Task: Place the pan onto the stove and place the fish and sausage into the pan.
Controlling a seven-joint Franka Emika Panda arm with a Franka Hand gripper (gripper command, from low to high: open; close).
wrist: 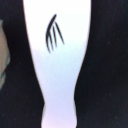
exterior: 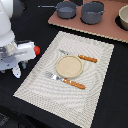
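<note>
The grey-blue pan (exterior: 66, 8) stands on the pinkish-brown stove (exterior: 75, 24) at the back, with its thin handle pointing to the exterior view's left. My gripper (exterior: 11, 70) hangs low over the black table at the exterior view's left. Its white fingers (exterior: 17, 71) stand apart with nothing between them. The white fish (wrist: 59, 65), with dark gill marks, fills the wrist view right under the gripper; in the exterior view the hand hides it. A small red rounded lump, the sausage (exterior: 36, 50), shows beside the hand.
A larger grey pot (exterior: 92, 12) stands next to the pan on the stove, and a pale bowl (exterior: 123, 19) at its right end. A woven placemat (exterior: 35, 85) holds a tan plate (exterior: 68, 66), a knife (exterior: 80, 58) and a fork (exterior: 65, 80).
</note>
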